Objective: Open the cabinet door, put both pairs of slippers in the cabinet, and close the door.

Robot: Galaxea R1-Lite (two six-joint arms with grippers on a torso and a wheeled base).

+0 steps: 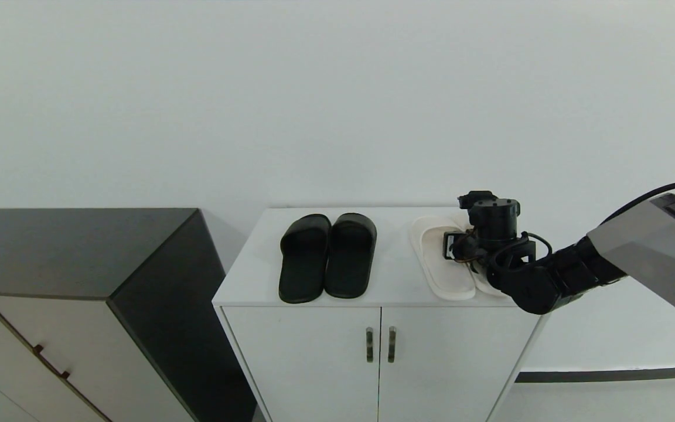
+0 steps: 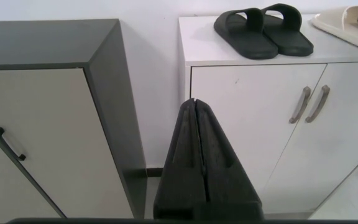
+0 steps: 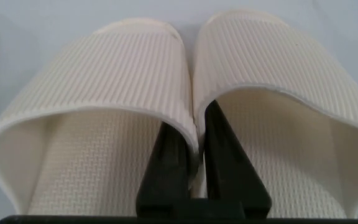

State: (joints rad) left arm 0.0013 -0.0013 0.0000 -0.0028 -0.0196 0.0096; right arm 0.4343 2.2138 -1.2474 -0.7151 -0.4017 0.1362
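White slippers (image 1: 440,266) — where?
Right side of the cabinet (image 1: 396,281) top. Right gripper (image 3: 196,134) reaches in under the straps, pinching their two inner strap edges.
Left gripper (image 2: 196,104)?
Closed tight, low before the closed doors (image 1: 314,363) — black slippers (image 1: 329,258) sit up top, left.

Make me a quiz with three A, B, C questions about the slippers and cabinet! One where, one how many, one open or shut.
1. Where are the black slippers? A) on top of the white cabinet B) inside it C) on the floor
2. How many slippers are there in all? A) two B) four C) six
3. The cabinet doors are: A) both shut B) one open C) both open

Answers: 1 A: they lie side by side on its top. 2 B: two black plus two white slippers. 3 A: both sit flush, handles together.
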